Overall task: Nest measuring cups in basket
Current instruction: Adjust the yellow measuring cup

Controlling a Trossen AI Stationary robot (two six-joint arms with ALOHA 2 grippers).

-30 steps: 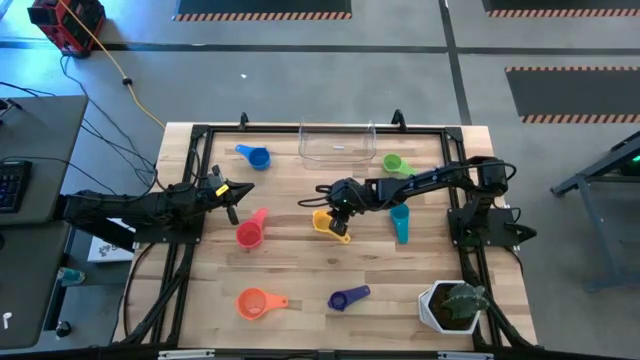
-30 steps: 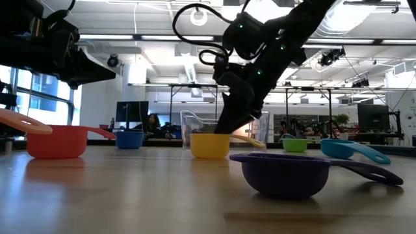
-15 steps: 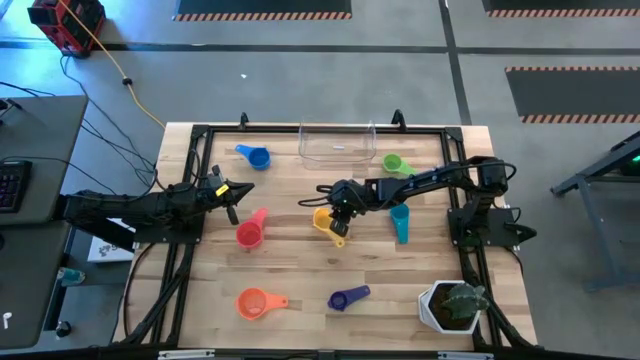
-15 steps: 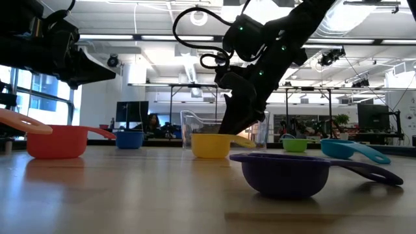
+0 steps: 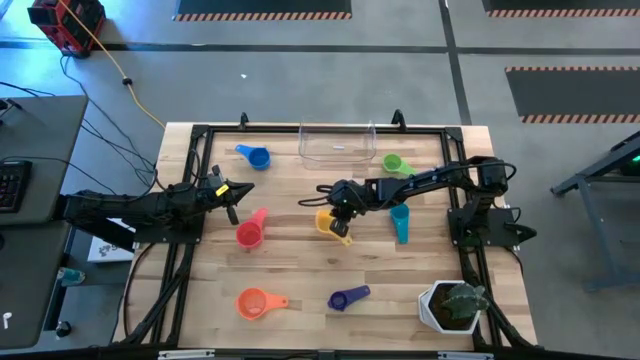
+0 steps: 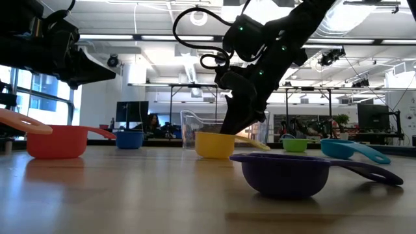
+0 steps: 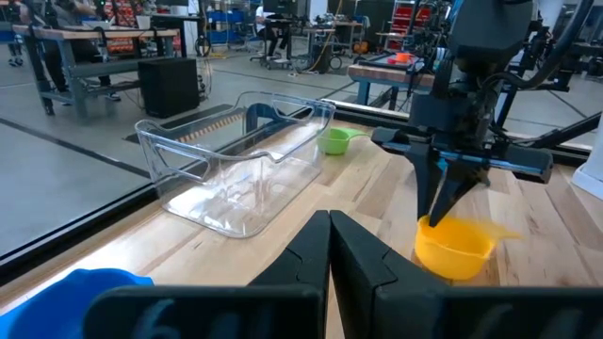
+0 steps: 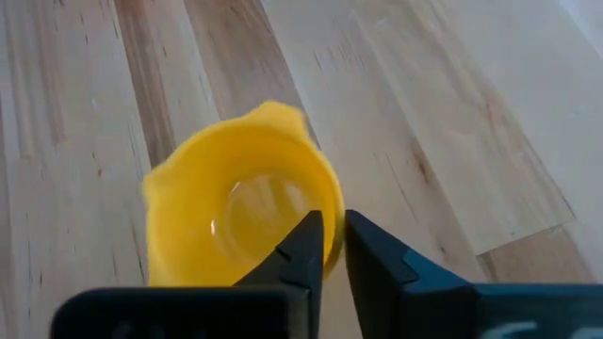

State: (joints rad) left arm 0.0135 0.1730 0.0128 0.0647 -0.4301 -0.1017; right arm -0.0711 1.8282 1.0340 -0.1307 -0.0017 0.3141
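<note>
The right claw (image 5: 337, 207) is pinched shut on the rim of the small yellow plastic measuring cup (image 5: 326, 222), near the middle of the tabletop (image 5: 300, 270). The clear plastic rectangular basket (image 5: 337, 144) sits at the far edge. The left claw (image 5: 232, 192) waits, closed and empty, by the left edge.

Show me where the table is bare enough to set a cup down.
Bare wood lies between the pink cup, orange cup and purple cup, and between the blue cup and basket. Crowded around the right hand with the yellow cup.
</note>
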